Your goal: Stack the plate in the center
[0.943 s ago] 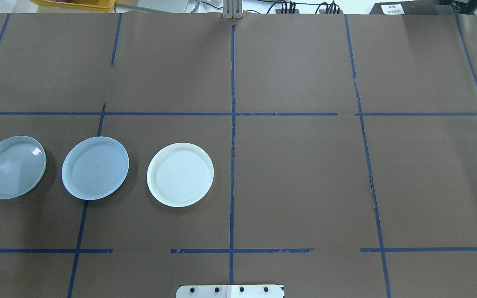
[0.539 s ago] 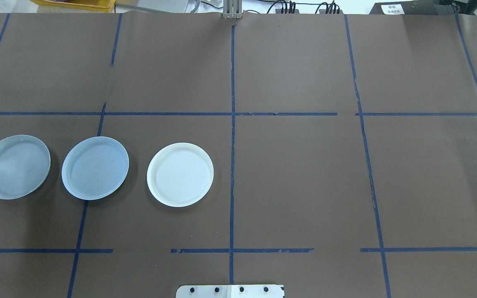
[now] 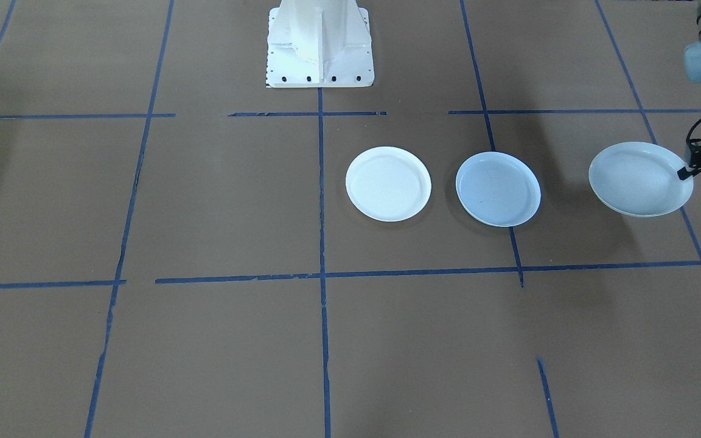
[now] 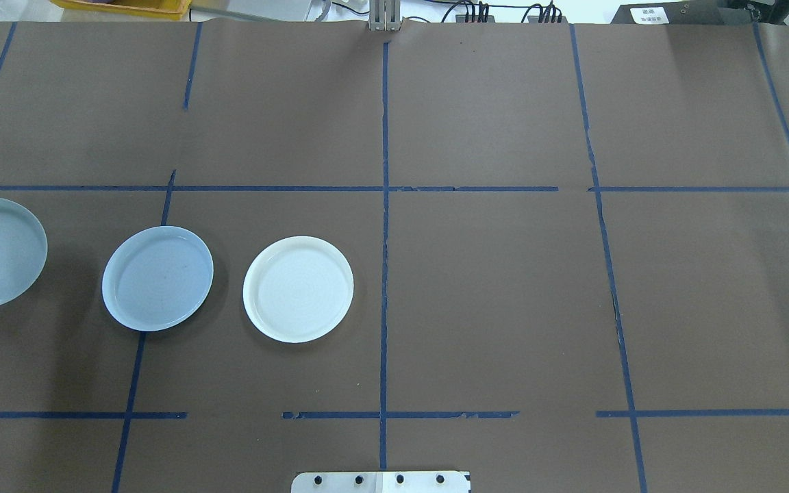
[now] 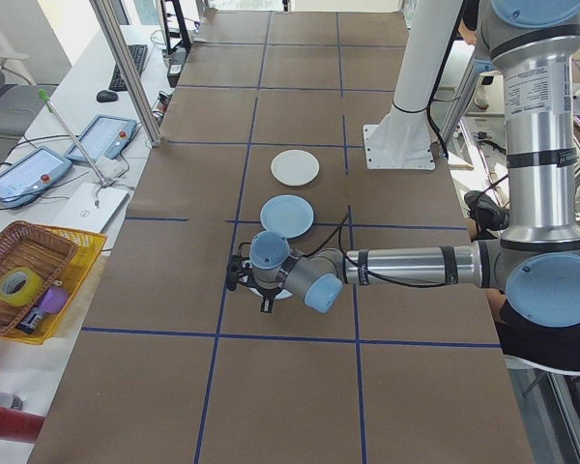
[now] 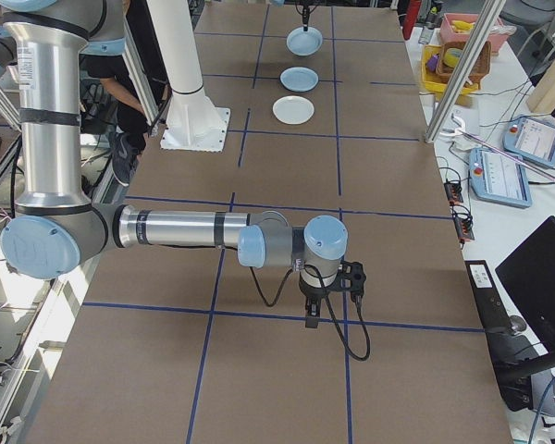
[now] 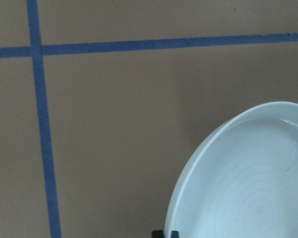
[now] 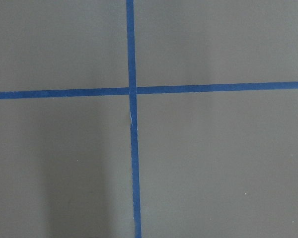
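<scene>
pale-blue plate [image 4: 157,278] is seen flat on the brown surface [image 4: 490,287], between the white plate [image 4: 298,288] and the ringed grey plate [image 3: 641,179]. the grey plate is held lifted and tilted, clear of the surface, its outer rim clamped in the jaws of the left gripper [image 3: 686,171]. the right gripper [image 6: 329,294] is parked well apart over a crossing of blue tape lines [image 8: 132,91]; whether its jaws are apart or together cannot be told.
</scene>
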Controlling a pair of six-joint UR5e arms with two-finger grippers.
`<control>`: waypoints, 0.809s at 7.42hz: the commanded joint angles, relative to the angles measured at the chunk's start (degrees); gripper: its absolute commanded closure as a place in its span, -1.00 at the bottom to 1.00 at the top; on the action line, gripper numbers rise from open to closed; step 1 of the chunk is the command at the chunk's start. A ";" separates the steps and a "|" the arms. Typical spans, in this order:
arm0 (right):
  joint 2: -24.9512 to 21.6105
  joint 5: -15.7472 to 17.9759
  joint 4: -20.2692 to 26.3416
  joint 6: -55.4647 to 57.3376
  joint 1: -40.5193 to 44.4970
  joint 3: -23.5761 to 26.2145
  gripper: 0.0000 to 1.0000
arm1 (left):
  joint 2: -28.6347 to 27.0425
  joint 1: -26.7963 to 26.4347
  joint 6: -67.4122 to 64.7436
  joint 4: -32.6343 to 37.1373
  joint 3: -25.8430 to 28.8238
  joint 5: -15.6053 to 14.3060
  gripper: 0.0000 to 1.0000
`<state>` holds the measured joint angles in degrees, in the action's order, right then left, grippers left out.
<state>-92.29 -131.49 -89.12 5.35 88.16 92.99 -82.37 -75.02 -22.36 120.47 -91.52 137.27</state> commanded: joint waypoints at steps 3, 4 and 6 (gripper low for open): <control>0.00 -0.08 0.00 0.02 0.00 0.00 -1.00 | -2.96 -2.07 -9.28 -9.57 -6.65 0.27 1.00; 0.00 0.01 0.00 0.02 0.00 0.00 -1.00 | -3.15 0.20 -15.81 -5.11 -6.92 0.71 1.00; 0.00 -0.08 0.00 0.02 0.00 0.00 -1.00 | -3.15 9.93 -32.15 6.21 -6.14 2.39 1.00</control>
<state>-92.29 -131.54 -89.12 5.36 88.15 92.99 -85.44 -70.64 -44.44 119.74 -98.10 139.09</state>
